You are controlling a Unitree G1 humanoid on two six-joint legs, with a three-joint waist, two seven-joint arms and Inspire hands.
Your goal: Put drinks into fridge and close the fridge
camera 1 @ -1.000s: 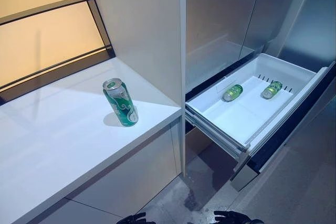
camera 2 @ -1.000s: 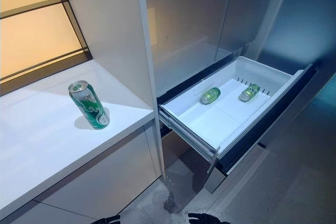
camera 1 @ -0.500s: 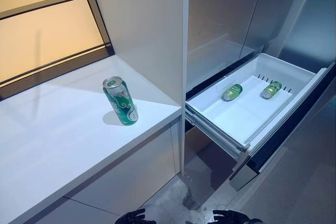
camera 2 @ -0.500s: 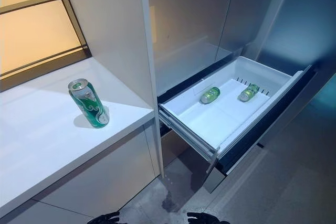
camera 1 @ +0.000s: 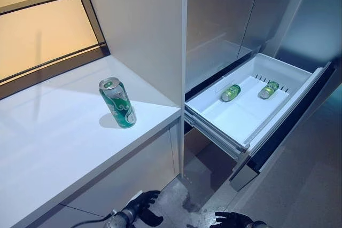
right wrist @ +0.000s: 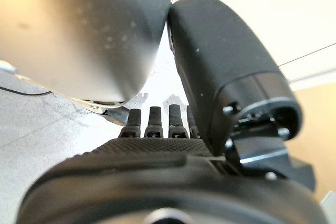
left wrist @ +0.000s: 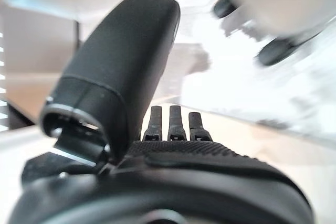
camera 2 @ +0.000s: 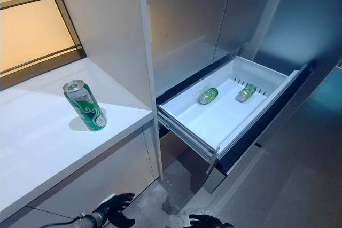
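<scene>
A green can (camera 1: pixel 118 103) stands upright on the white counter (camera 1: pixel 53 132) left of the fridge. The fridge's white drawer (camera 1: pixel 243 116) is pulled open, with green cans (camera 1: pixel 231 92) (camera 1: pixel 269 89) lying on their sides at its back. My left hand (camera 1: pixel 140 209) is low, below the counter's front edge, fingers straight and holding nothing; it also shows in the left wrist view (left wrist: pixel 173 124). My right hand (camera 1: pixel 235 220) is low by the floor, below the drawer, fingers straight and empty; it also shows in the right wrist view (right wrist: pixel 157 124).
A white upright panel (camera 1: pixel 144 30) separates the counter from the fridge. Grey fridge doors (camera 1: pixel 230 14) rise behind the drawer. A lit amber window (camera 1: pixel 43 30) runs behind the counter. The drawer's dark front (camera 1: pixel 288 132) juts out over the grey floor (camera 1: pixel 299 185).
The camera has shifted a little. My left hand has risen into view from the bottom edge, with its wrist now showing. The cans and the drawer have not moved.
</scene>
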